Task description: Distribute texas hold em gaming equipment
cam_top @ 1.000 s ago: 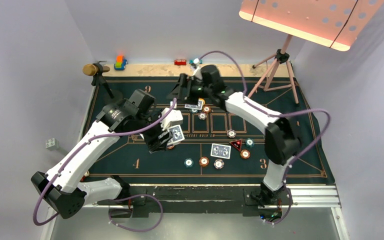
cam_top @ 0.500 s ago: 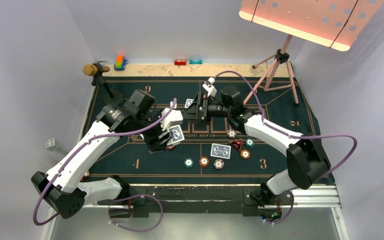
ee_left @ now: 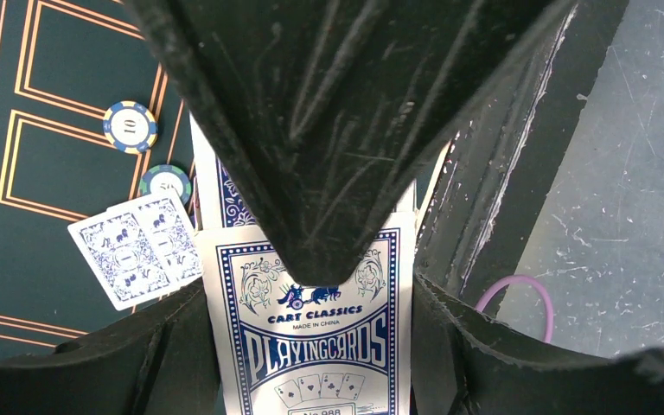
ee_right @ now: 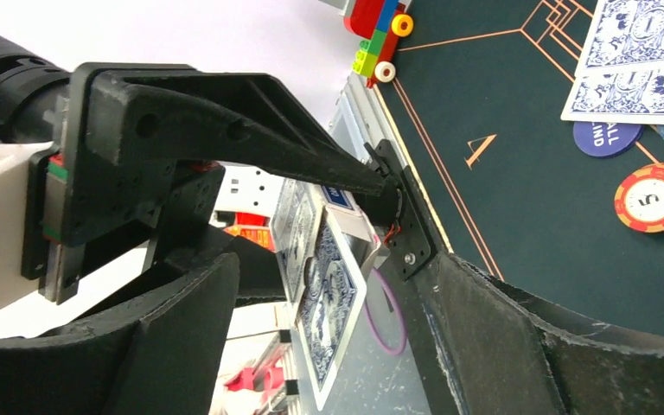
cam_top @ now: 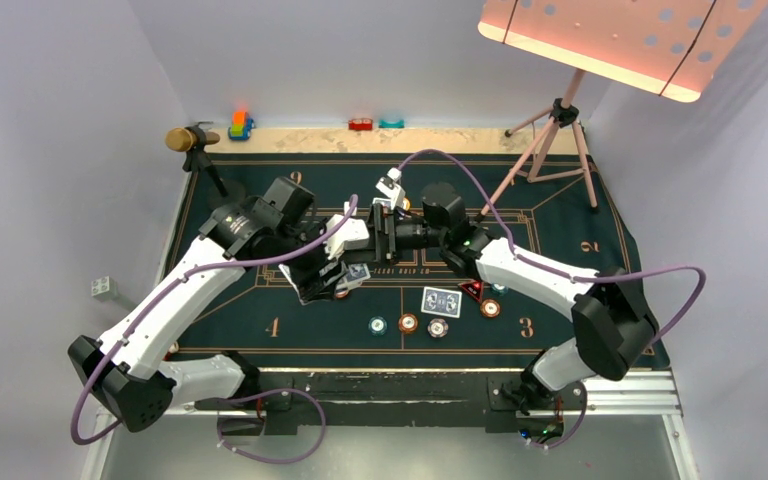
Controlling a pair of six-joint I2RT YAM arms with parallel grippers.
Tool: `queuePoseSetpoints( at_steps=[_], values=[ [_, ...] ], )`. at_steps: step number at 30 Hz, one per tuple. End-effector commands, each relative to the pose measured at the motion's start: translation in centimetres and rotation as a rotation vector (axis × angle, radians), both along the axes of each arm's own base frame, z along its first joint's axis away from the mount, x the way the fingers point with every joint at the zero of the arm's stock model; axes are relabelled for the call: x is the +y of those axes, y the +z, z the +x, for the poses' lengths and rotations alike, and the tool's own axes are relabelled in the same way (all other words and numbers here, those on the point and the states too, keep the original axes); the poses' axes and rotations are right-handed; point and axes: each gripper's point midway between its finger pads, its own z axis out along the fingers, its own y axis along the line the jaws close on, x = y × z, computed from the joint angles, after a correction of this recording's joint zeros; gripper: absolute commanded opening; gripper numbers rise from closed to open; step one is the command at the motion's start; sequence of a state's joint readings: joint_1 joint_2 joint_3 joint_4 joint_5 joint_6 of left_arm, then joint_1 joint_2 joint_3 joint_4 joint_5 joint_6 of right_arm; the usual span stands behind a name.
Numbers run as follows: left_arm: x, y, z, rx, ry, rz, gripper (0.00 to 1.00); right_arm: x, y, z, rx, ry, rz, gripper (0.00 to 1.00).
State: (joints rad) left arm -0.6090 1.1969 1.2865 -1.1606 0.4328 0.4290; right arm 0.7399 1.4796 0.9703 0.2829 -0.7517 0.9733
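Observation:
My left gripper point(cam_top: 330, 272) is shut on a blue-and-white playing-card box point(ee_left: 311, 303), held above the green felt mat point(cam_top: 260, 330). Blue-backed cards point(ee_right: 333, 324) stick out of the box. My right gripper point(cam_top: 378, 235) has reached across to it, and its open jaws stand on either side of those cards without touching them point(ee_right: 333, 277). Two dealt cards point(cam_top: 441, 301) lie face down on the mat, also seen in the left wrist view point(ee_left: 134, 246). Chips point(cam_top: 408, 323) and the red-black triangle marker point(cam_top: 472, 290) lie nearby. A dark blue disc point(ee_right: 607, 138) lies under more dealt cards point(ee_right: 640, 60).
A gold-headed microphone point(cam_top: 182, 138) stands at the mat's far left corner. A music stand point(cam_top: 550, 150) stands at the far right. Toy blocks point(cam_top: 240, 124) sit along the back edge, more by the left edge point(ee_right: 376, 30).
My right arm has pulled back from the far side of the mat and swung left until its jaws reached the cards in my left gripper. The left arm has barely moved.

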Motion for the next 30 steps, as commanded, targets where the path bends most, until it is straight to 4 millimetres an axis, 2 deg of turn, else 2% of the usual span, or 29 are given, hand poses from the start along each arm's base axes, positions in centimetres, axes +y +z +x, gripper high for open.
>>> queuePoseSetpoints(
  at_steps=[1,6,14,30],
  values=[
    [-0.9,2.0,1.0,-0.060,0.006,-0.059,0.00,0.5,1.1,0.2,-0.025,0.014,0.038,0.84],
    [-1.0,2.4,1.0,-0.060,0.005,-0.068,0.00,0.5,0.1,0.1,-0.002,0.016,0.020,0.64],
    [-0.9,2.4,1.0,-0.063,0.006,-0.066,0.00,0.1,-0.5,-0.3,0.008,0.021,0.008,0.49],
    [-0.8,2.8,0.5,-0.070,0.006,-0.082,0.00,-2.7,-1.1,0.4,0.011,-0.042,-0.003,0.43]
  ],
)
